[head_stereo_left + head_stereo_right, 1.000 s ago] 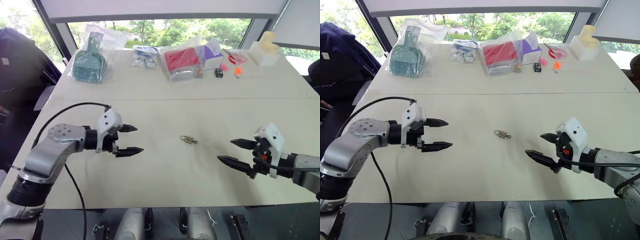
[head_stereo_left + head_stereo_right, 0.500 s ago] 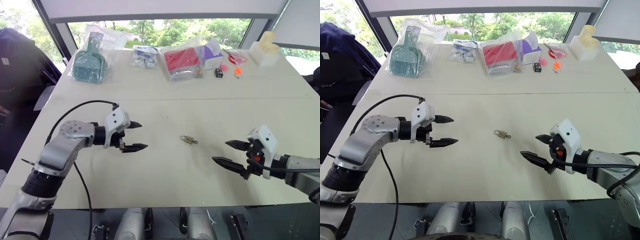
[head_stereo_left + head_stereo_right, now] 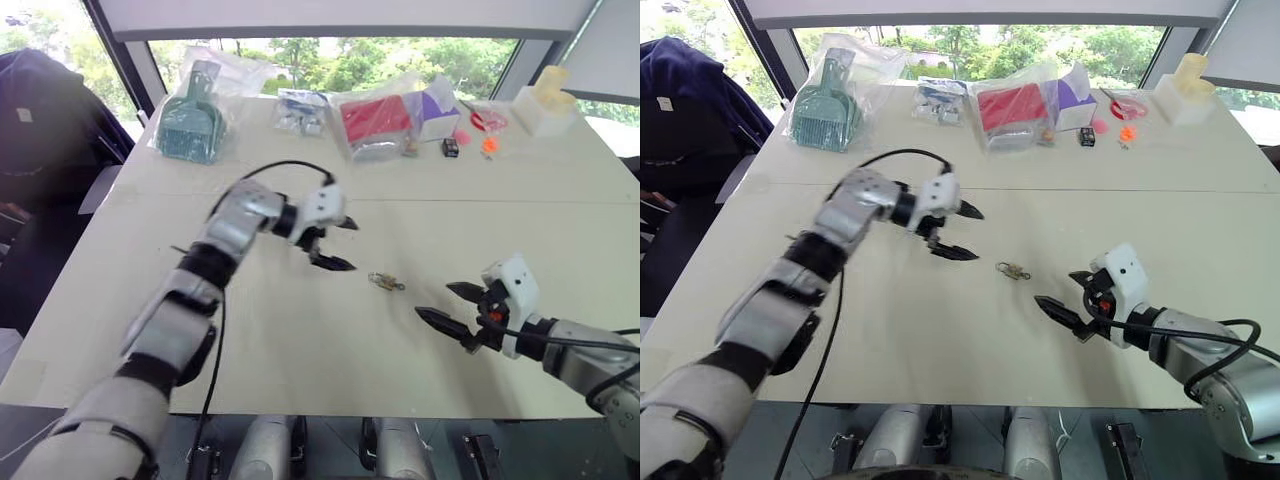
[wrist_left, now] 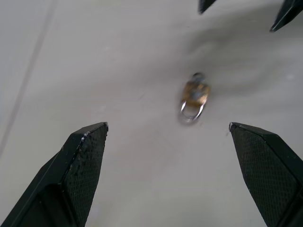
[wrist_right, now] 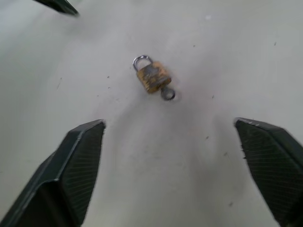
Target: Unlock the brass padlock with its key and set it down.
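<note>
Right wrist view looks along the right gripper [image 3: 1068, 300], whose 2 black fingers [image 5: 71, 170] stand wide apart with nothing between them; ahead of its tips the brass padlock [image 5: 152, 77] lies flat on the pale table [image 3: 300, 370], its silvery shackle pointing away from this gripper and the key [image 5: 167, 93] sticking out of the end of the body that faces it, so the key's round head is the part nearest the tips. From the head camera the padlock sits between the 2 grippers, near both and touched by neither. On its far side the left gripper [image 3: 334, 243] hangs over the table with its jaws also spread and empty, aimed down toward the lock, so the shackle end faces its tips. Well beyond both grippers, along the table's far edge under the window, lie a teal scoop in a clear bag [image 3: 190, 125], a red item in a bag [image 3: 374, 118], a purple box [image 3: 436, 110] and a pale block [image 3: 545, 100].
</note>
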